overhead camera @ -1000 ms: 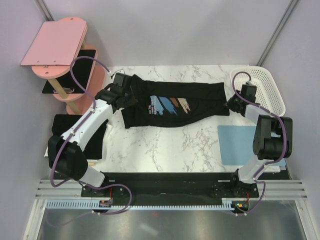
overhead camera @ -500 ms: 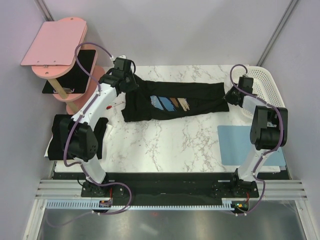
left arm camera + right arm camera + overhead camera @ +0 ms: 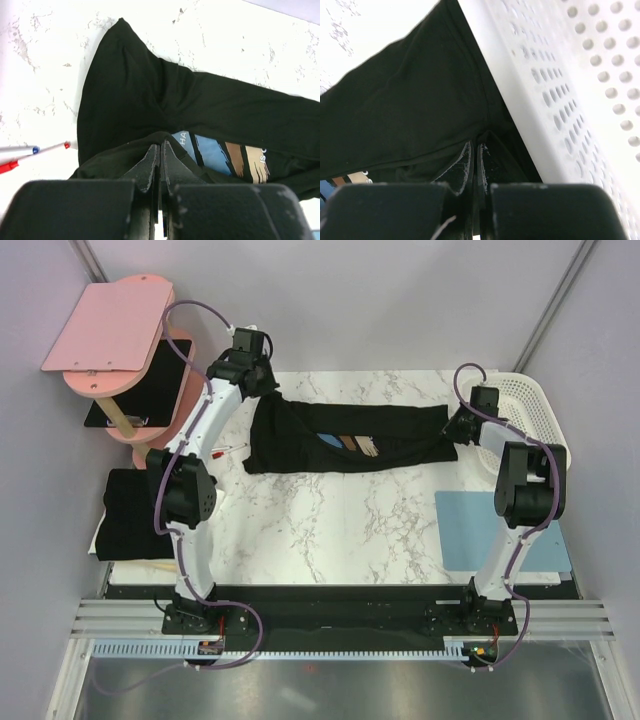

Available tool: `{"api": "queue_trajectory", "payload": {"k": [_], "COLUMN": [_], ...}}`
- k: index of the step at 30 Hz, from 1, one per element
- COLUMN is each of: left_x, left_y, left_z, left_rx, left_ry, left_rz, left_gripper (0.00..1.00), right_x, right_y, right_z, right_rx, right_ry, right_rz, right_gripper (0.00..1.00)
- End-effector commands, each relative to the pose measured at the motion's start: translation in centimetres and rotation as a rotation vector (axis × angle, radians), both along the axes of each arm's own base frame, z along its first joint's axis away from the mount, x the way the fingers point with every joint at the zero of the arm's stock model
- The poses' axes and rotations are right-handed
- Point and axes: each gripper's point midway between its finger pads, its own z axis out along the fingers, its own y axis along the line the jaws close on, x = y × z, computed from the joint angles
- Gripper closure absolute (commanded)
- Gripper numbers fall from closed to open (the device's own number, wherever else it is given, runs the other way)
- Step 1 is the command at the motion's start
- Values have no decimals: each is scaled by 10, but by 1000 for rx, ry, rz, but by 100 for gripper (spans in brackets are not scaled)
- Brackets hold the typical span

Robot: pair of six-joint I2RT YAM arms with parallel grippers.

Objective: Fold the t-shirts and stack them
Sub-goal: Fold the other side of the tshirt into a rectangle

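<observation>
Slip risk at end of printed t-shirt (image 3: 400,430) beside basket (image 3: 550,430), pinched thinly in right fingers (image 3: 468,162), opposite end pinched in left fingers (image 3: 152,162), likely skewing fold.

pink shelf (image 3: 105,325), wht basket (image 3: 548,430), blue mat (image 3: 465,530)

Small white lettering (image 3: 182,139) is being shown on the black soft-fabric t-shirt (image 3: 150,95) with blue and tan streaks, just beyond the left gripper (image 3: 160,149). Only the fragments "HA" and "IS" are being made out.
</observation>
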Motion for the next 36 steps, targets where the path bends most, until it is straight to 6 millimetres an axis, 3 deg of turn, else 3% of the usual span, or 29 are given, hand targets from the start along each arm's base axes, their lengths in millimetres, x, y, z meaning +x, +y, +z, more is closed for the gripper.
{"api": "queue_trajectory", "payload": {"k": [1, 9, 17, 19, 20, 21, 22, 23, 24, 27, 33, 36], "left_x": [13, 37, 58, 61, 62, 63, 64, 65, 65, 62, 38, 23], "left_y": [1, 4, 5, 5, 5, 3, 1, 0, 0, 1, -8, -20], "left_z": [1, -7, -43, -49, -57, -60, -58, -58, -56, -41, -21, -32], "left_rx": [27, 28, 34, 34, 36, 33, 23, 16, 15, 15, 28, 35], "left_ry": [-7, -13, 27, 32, 44, 50, 44, 43, 39, 17, 6, 40], "left_rz": [-34, -31, -38, -42, -49, -62, -73, -67, -67, -64, -96, -125], "left_gripper": [98, 98, 98, 97, 89, 52, 25, 5, 0, 0, 0, 4], "right_x": [22, 32, 48, 51, 54, 56, 57, 57, 57, 55, 46, 40], "right_y": [-5, -10, -12, -11, -11, -8, -9, -6, -2, 4, 17, 37], "right_z": [20, 18, 13, 13, 14, 16, 18, 23, 26, 44, 73, 80], "right_rx": [-28, -35, -59, -68, -76, -83, -97, -105, -134, -198, -192, -175], "right_ry": [-53, -60, -53, -55, -61, -69, -76, -87, -95, -136, -216, -239], "right_rz": [-8, -39, -46, -43, -35, -25, -26, -15, -4, 8, 38, 79], "right_gripper": [97, 98, 94, 87, 76, 58, 48, 38, 21, 2, 2, 2]}}
